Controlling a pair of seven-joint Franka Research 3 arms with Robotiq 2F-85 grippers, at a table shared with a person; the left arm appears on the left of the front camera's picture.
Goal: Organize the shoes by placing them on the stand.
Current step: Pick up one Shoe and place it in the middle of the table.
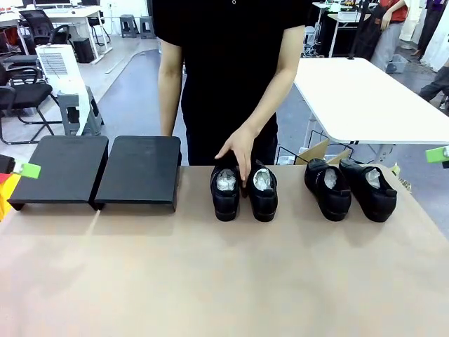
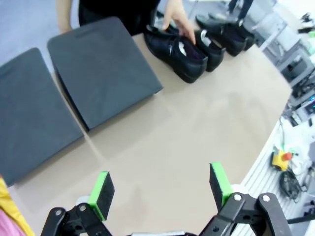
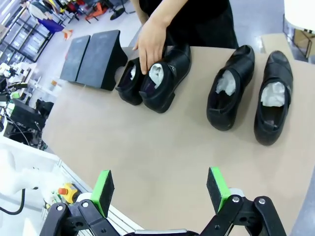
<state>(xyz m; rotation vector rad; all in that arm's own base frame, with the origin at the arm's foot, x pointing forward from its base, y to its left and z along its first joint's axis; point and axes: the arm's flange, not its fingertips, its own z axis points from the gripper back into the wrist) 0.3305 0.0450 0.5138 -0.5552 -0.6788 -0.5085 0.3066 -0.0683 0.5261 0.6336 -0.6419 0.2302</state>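
Two pairs of glossy black shoes stuffed with white paper stand along the table's far edge. The middle pair (image 1: 244,191) has a person's hand (image 1: 238,151) resting between its heels. The right pair (image 1: 349,188) stands apart from it, untouched. The stand (image 1: 98,170), two flat black platforms side by side, sits at the far left with nothing on it. My left gripper (image 2: 160,189) hangs open above bare table in front of the stand (image 2: 103,69). My right gripper (image 3: 160,189) is open above the table, short of the shoes (image 3: 230,93). Each holds nothing.
The person stands at the far side, behind the middle pair. A white table (image 1: 365,98) and office chairs (image 1: 24,98) lie beyond. A yellow object (image 1: 5,196) sits at the left edge. The near half of the brown tabletop (image 1: 224,281) is bare.
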